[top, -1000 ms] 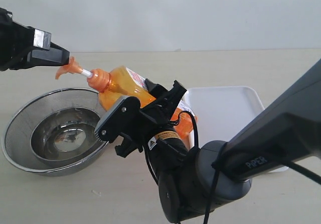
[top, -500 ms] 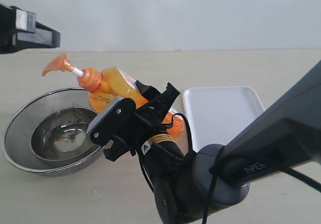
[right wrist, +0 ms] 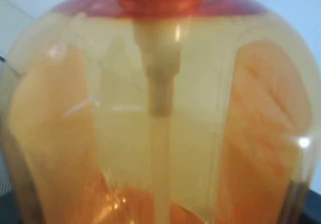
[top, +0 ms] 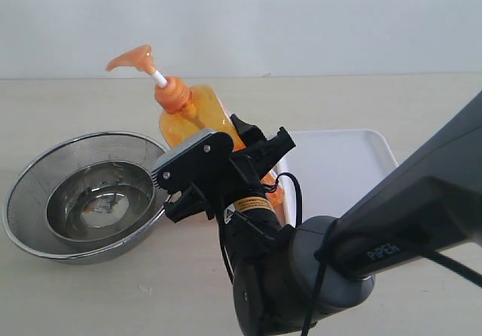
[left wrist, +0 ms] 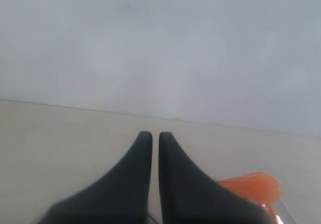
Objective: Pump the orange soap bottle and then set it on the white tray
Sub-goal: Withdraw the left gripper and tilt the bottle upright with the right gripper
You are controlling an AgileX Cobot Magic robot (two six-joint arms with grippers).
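The orange soap bottle [top: 192, 114] hangs in the air, tilted and leaning well to the left. Its orange pump head [top: 132, 56] stands raised on the white stem. My right gripper [top: 230, 153] is shut on the bottle's lower body, between the bowls and the white tray [top: 339, 172]. In the right wrist view the translucent bottle [right wrist: 160, 113] fills the frame and hides the fingers. My left gripper [left wrist: 151, 136] is shut with nothing between its fingers. It is out of the exterior view, and the pump head [left wrist: 251, 185] shows beside it in the left wrist view.
A steel bowl [top: 94, 200] sits inside a larger mesh bowl [top: 30, 174] on the left of the beige table. The right arm's dark body [top: 392, 230] fills the lower right of the exterior view. A pale wall lies behind.
The right gripper has swung the bottle from lying tilted over the bowls to less tilted and a little rightward. The left gripper has drawn away from the pump head and left the exterior view.
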